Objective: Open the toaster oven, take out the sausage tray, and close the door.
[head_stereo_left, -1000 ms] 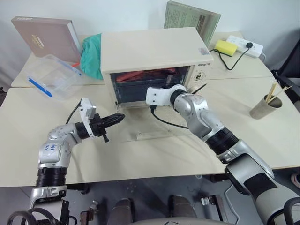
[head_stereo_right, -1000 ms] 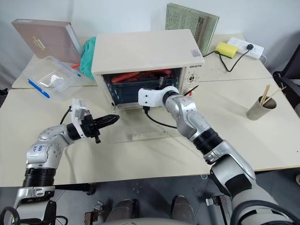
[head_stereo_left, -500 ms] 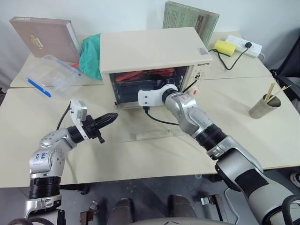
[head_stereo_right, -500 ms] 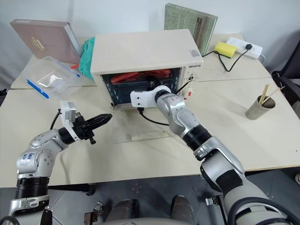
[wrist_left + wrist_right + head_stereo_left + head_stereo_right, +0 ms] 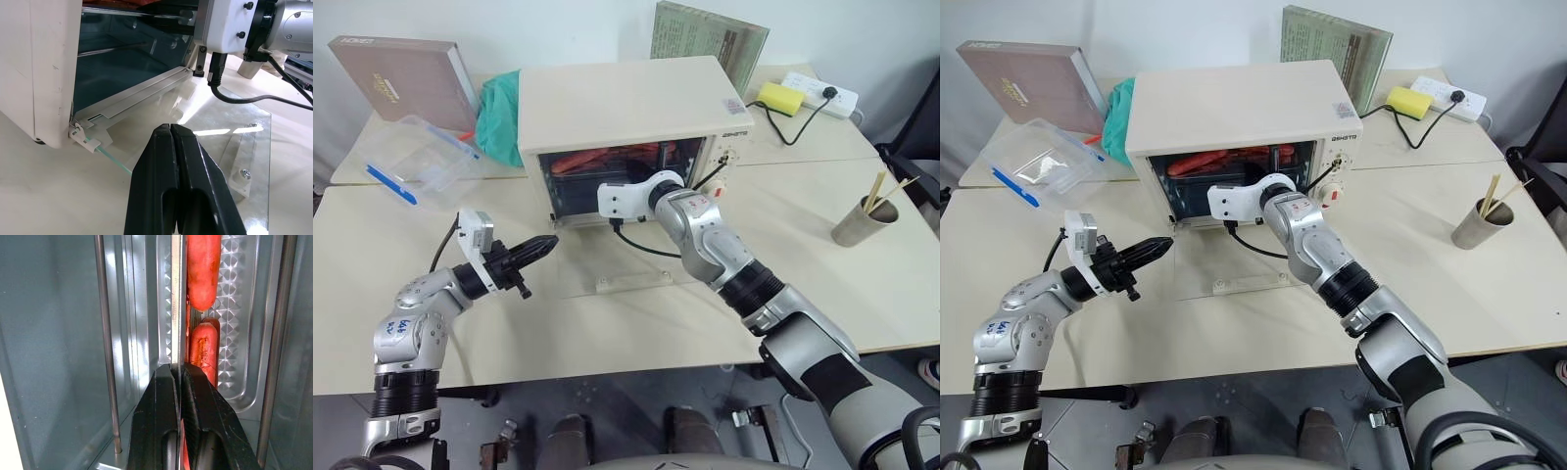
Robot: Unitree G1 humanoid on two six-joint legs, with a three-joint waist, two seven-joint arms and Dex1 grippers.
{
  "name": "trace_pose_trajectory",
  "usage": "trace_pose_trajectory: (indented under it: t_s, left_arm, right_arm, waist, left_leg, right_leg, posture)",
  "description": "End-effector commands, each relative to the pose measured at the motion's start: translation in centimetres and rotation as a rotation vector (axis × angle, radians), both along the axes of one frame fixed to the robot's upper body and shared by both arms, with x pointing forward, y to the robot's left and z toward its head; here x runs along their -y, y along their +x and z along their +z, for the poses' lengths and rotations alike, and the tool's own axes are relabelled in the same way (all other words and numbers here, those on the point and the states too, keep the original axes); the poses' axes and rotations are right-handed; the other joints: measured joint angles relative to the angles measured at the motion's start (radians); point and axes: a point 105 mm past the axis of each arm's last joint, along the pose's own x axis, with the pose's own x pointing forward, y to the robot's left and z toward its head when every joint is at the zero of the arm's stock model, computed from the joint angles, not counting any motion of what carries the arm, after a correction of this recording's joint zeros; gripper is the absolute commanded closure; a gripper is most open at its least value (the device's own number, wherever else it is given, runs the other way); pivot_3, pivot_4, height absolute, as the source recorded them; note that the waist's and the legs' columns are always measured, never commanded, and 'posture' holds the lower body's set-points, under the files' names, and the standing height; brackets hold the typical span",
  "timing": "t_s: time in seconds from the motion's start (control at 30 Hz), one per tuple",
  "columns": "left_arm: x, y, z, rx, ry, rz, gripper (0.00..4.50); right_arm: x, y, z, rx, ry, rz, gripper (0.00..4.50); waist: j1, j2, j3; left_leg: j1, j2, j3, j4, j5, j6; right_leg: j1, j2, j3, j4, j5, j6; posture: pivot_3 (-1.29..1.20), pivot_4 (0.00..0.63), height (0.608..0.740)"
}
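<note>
The cream toaster oven stands at the table's middle back. Its glass door lies folded down flat on the table. Inside, the silver sausage tray holds red-orange sausages. My right gripper reaches into the oven mouth and is shut on the tray's thin front rim. My right wrist sits at the opening. My left gripper hovers shut and empty just left of the door, pointing toward the oven's lower left corner.
A clear plastic box with blue clips, a brown box and a green cloth lie back left. A book, a power strip and a metal cup with sticks are on the right. A black cable crosses the door.
My right gripper has gone from open to shut on the tray's rim inside the oven. The left gripper stays shut in place; the camera view has shifted a little.
</note>
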Motion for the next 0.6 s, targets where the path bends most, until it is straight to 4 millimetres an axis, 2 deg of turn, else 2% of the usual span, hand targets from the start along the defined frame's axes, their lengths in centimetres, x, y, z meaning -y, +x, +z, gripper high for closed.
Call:
trace_pose_trajectory:
  t_s: [0.03, 0.4, 0.6]
  left_arm:
    - [-0.5, -0.1, 1.7, 0.053, -0.012, 0.003, 4.50]
    - [-1.4, 0.8, 2.6, 0.051, -0.037, 0.016, 4.50]
    - [-1.6, 0.4, 2.3, -0.009, -0.053, -0.007, 4.50]
  right_arm:
    - [-0.8, -1.3, 1.6, 0.045, 0.007, 0.068, 4.47]
    - [0.1, -3.9, 0.6, 0.010, -0.038, 0.128, 4.47]
    - [0.7, -5.8, -0.4, -0.023, -0.045, 0.160, 4.47]
  waist:
    - [0.000, 0.000, 0.000]
    - [0.000, 0.000, 0.000]
    - [0.003, 0.000, 0.000]
  left_leg:
    - [0.000, 0.000, 0.000, 0.000, 0.000, 0.000]
    - [0.000, 0.000, 0.001, 0.001, 0.000, 0.000]
    - [0.000, 0.000, 0.001, 0.001, 0.000, 0.000]
  right_leg:
    - [0.000, 0.000, 0.000, 0.000, 0.000, 0.000]
    - [0.000, 0.000, 0.000, 0.000, 0.000, 0.000]
    - [0.000, 0.000, 0.000, 0.000, 0.000, 0.000]
  posture:
    - [0.00, 0.150, 0.740]
    - [0.00, 0.150, 0.740]
    - [0.00, 0.150, 0.740]
